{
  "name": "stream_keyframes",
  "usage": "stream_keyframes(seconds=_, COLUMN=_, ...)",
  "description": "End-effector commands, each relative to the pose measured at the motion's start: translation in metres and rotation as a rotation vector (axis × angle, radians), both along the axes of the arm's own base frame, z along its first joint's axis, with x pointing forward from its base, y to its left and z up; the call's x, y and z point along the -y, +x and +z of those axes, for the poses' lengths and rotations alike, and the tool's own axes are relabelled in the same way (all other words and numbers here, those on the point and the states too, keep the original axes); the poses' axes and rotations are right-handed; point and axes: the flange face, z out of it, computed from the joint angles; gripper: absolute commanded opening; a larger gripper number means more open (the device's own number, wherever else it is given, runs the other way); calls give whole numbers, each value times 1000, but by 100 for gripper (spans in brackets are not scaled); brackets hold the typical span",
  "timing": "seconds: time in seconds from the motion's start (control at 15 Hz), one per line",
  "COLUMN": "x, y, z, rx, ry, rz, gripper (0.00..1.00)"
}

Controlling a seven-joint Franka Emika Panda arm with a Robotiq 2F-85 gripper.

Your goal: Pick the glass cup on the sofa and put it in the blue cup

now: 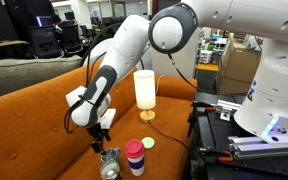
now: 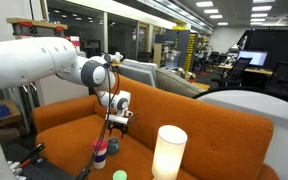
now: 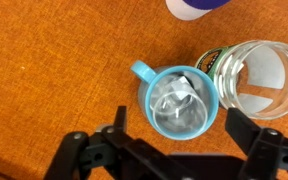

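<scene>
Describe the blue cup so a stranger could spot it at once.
Find the orange sofa. On its seat, beside a shiny cup, stands the blue cup. Only it is light blue, with a handle and a glass cup inside.

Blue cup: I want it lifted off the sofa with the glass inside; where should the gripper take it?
Probably the outer wall of the blue cup, from straight above, with the gripper turned to close on its top and bottom sides in the wrist view. The handle juts upper-left and the shiny cup crowds the right.
</scene>
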Motion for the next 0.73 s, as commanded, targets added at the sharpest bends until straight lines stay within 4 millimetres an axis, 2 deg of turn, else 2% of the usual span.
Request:
stream_keyframes(seconds=0.0, x=7, y=3, z=11, rx=-9, ry=7, rz=7, gripper=100)
stream_keyframes(seconds=0.07, x=9, y=3, z=14, rx=-8, ry=11, rz=1, gripper=100)
stream_keyframes(seconds=0.13, x=4, y=3, z=4, rx=7, ry=0, rz=-6, gripper=100)
stream_keyframes(seconds=0.67, x=3, y=1, z=1, rx=4, ry=0, rz=-5, gripper=100)
